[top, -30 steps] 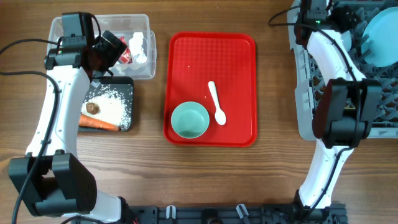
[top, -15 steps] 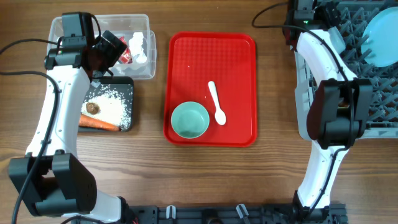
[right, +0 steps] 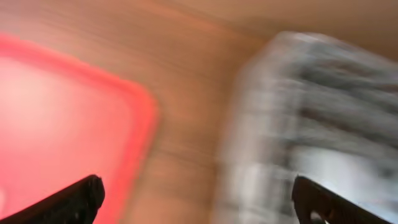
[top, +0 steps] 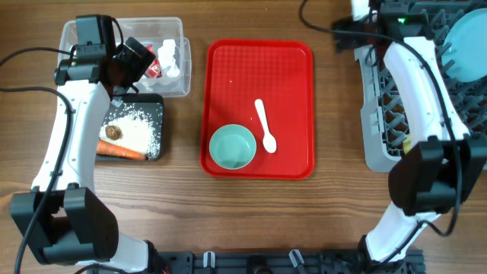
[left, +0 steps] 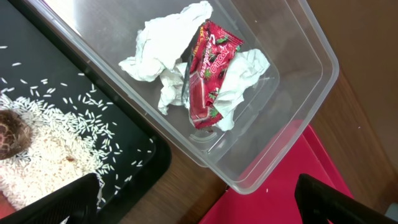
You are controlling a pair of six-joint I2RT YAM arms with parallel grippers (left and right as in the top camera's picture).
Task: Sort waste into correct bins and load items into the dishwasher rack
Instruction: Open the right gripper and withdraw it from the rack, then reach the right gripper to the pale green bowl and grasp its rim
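Overhead: wood-grain table (top: pixel 335 152) carries red tray (top: pixel 228 91), dishwasher rack (top: pixel 371 148).

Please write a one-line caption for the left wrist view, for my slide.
Clear tub holding crumpled napkins and a red wrapper, beside the black tray of loose rice.

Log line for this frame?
left gripper open over clear tub | right gripper open, between red tray and dishwasher rack | mint-green bowl, spoon on red tray | pale-blue plate racked

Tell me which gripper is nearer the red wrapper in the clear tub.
Left. The left gripper hovers well above the red wrapper; the right gripper is far across the table, beside the dishwasher rack.
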